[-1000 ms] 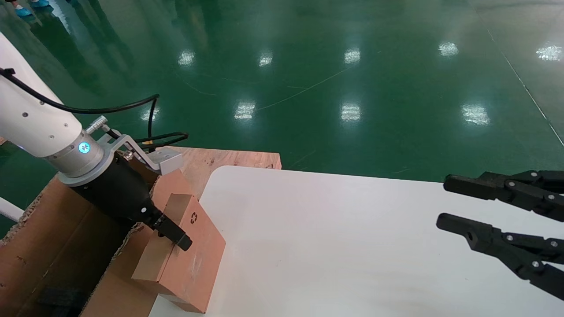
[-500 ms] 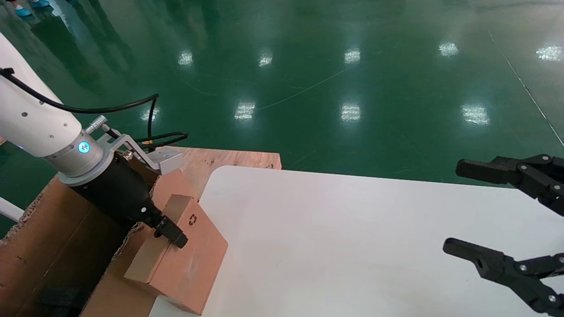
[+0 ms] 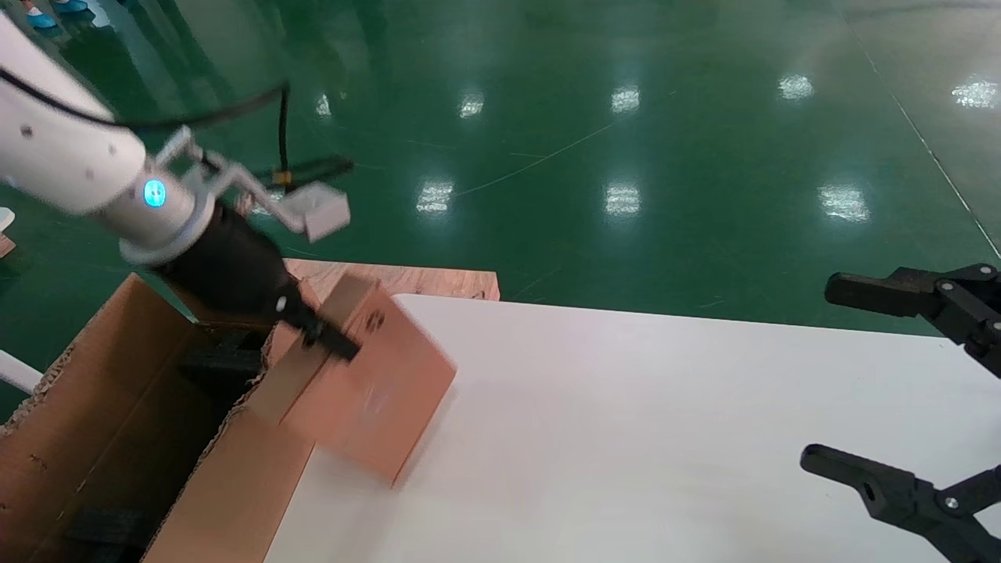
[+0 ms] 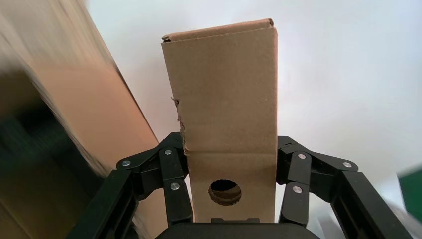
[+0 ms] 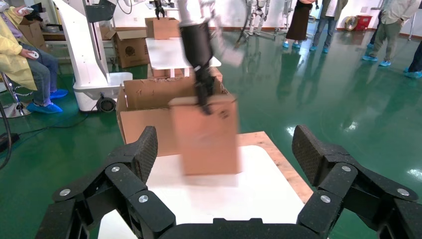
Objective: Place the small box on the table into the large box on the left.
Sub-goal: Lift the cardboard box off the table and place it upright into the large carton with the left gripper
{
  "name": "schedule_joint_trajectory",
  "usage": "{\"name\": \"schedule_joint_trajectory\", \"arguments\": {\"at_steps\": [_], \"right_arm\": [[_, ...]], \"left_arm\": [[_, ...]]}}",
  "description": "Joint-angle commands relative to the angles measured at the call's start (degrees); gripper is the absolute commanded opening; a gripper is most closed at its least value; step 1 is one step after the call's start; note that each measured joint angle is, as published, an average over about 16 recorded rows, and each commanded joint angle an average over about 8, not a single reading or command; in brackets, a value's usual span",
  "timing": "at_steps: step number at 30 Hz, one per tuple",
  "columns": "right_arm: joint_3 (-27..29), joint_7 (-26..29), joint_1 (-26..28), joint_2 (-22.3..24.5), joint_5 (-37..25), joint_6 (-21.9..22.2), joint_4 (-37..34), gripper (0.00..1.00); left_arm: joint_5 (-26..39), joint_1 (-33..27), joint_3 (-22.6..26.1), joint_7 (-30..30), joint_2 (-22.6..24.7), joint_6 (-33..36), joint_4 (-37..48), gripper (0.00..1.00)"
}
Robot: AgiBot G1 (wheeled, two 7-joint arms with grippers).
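Glossy green floor [image 3: 626, 156] stretches behind our white counter [image 3: 626, 438], and a bare wooden board [image 3: 422, 280] shows just past the counter's rounded far corner. Our left tool [image 3: 328, 344] has its fingers clamped on the small box [image 3: 367, 391], one on each broad face near the narrow side. We hold this box tilted in the air above the counter's left edge, right beside the near wall of the large box [image 3: 94, 407], which stands on our left with ragged top edges and a dark inside holding black foam [image 3: 219, 363]. A black recycling symbol [image 3: 374, 319] shows on the upper face close to the tool.

From the left wrist we see the small box [image 4: 226, 114] run straight out from between the fingers [image 4: 171, 186], its round hole [image 4: 225, 192] in the narrow side facing the camera, with the white counter [image 4: 348, 74] beyond it and the brown wall of the large box [image 4: 94, 104] alongside.

Our right tool [image 3: 899, 383] hangs spread wide over the counter's right side, well apart from the box, with nothing between its fingers. From the right wrist, its two fingers [image 5: 134, 159] frame the small box [image 5: 206, 134] lifted clear of the counter [image 5: 224, 191], the left tool [image 5: 205, 94] gripping it from above and the large box [image 5: 149, 107] just behind. People stand farther off on the floor.
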Motion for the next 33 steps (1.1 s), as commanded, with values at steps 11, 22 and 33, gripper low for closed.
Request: {"name": "schedule_joint_trajectory", "arguments": {"at_steps": [11, 22, 33], "right_arm": [[0.0, 0.0, 0.0, 0.0, 0.0, 0.0, 0.0, 1.00], [0.0, 0.0, 0.0, 0.0, 0.0, 0.0, 0.0, 1.00], [0.0, 0.0, 0.0, 0.0, 0.0, 0.0, 0.0, 1.00]], "left_arm": [[8.8, -13.1, -2.6, 6.0, 3.0, -2.3, 7.4, 0.00], [20.6, -28.3, 1.1, 6.6, -4.4, 6.0, 2.2, 0.00], [18.8, -30.8, 15.7, -1.7, -14.5, 6.6, -2.4, 0.00]]}}
